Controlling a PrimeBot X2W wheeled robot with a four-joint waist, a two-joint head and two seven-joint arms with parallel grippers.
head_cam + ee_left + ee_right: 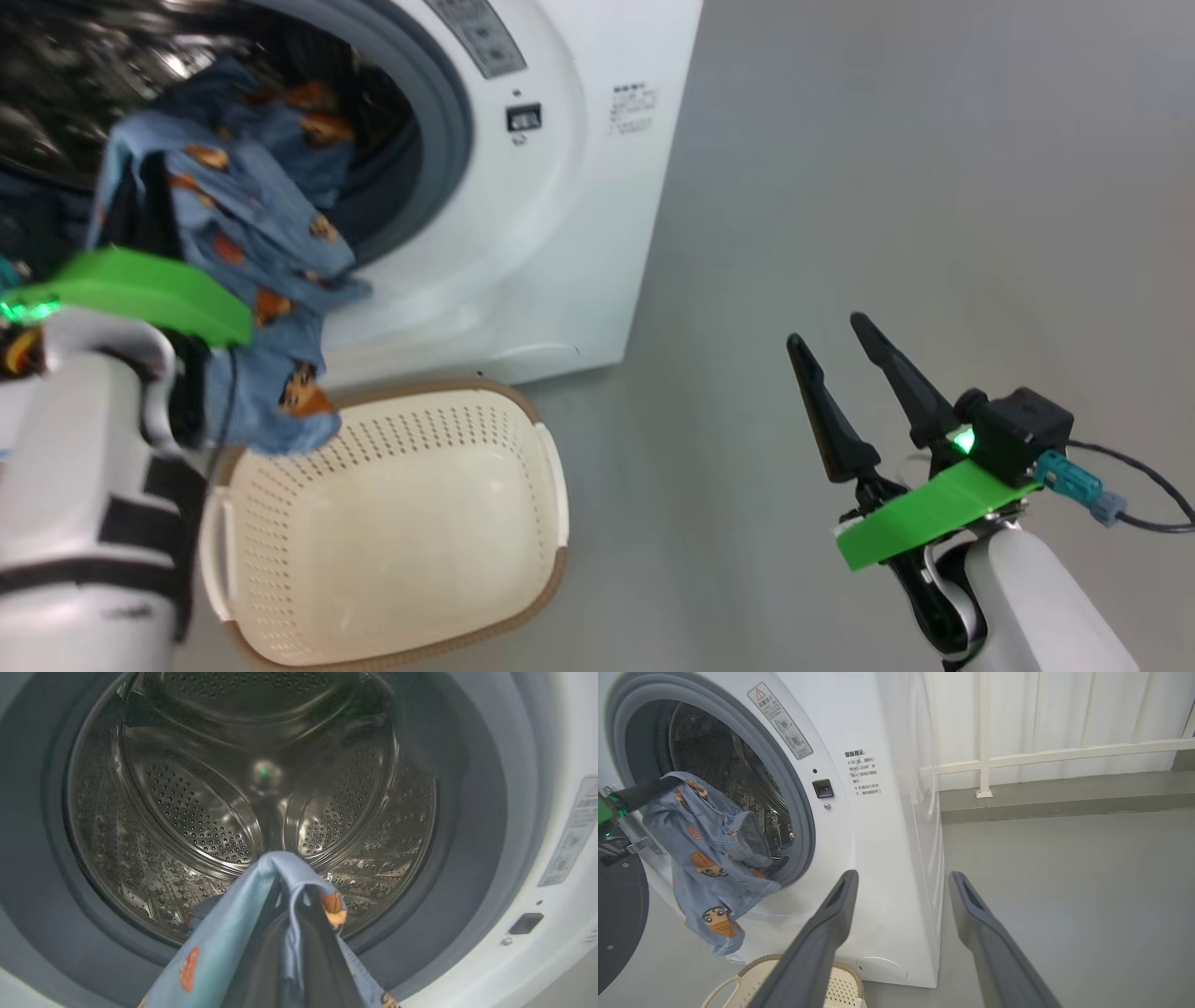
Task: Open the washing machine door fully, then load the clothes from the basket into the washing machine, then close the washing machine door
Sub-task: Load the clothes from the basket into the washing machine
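Left gripper (285,896): clamped shut on the clothes (219,952); blue printed fabric is draped over its 2 fingers.
Clothes: hang from the left gripper's tips, trailing down and back along it; the lowest fold dangles over the basket's far left corner.
Washing machine (560,187): directly ahead of the left gripper, which points into its mouth.
Drum (196,812): perforated steel, past the left fingertips, ringed by the grey seal (467,812).
Basket (551,560): below the left gripper, on the floor (934,187), against the machine front.
Right gripper (826,331): 2 fingers spread wide with nothing between them; the machine stands ahead and to its left.
Washing machine door (616,924): swung open, its black rim left of the hanging clothes as seen from the right gripper.
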